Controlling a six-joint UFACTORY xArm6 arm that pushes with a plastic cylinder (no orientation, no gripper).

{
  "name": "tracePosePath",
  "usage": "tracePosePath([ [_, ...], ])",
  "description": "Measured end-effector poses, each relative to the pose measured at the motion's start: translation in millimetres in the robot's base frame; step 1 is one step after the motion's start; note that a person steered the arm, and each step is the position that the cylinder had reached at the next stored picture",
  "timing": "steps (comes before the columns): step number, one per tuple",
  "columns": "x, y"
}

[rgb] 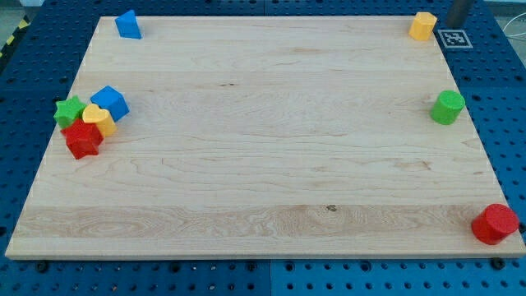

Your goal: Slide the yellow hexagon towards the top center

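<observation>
Yellow hexagon (423, 25) sits at the board's top right corner, just to the view's left of my tip (454, 24) and slightly apart from it, as far as I can tell. The rod comes in from the top edge of the view, right beside a fiducial marker (454, 37) off the wooden board (263, 164). It has hold of nothing (it's a bare rod, no jaws to open); no contact with the block shows.

Step in hand, by my read: approach done, push not yet started. The hexagon is far from top center.

Next move calls for: get my tip square behind the hexagon's right face, then drive straight toward the view's left along the top edge. Keep the line through the block's middle, or it will spin off or slip over the board's top rim.

Everything else is well clear of the tip's path: green cylinder (448, 108) below my tip, red cylinder (495, 224) far below, blue block (128, 25) far left at the top corner, and the far-left cluster of green star (69, 110), yellow heart (98, 119), red star (82, 140), blue cube (110, 102).
</observation>
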State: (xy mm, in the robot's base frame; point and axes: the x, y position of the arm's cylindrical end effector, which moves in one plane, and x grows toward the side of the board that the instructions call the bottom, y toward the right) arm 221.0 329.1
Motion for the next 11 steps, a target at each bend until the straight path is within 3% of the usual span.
tracePosePath([
  [3,3.1,-103.3],
  [5,33.7,-116.7],
  [8,34.6,-232.3],
  [11,-3.6,-253.2],
])
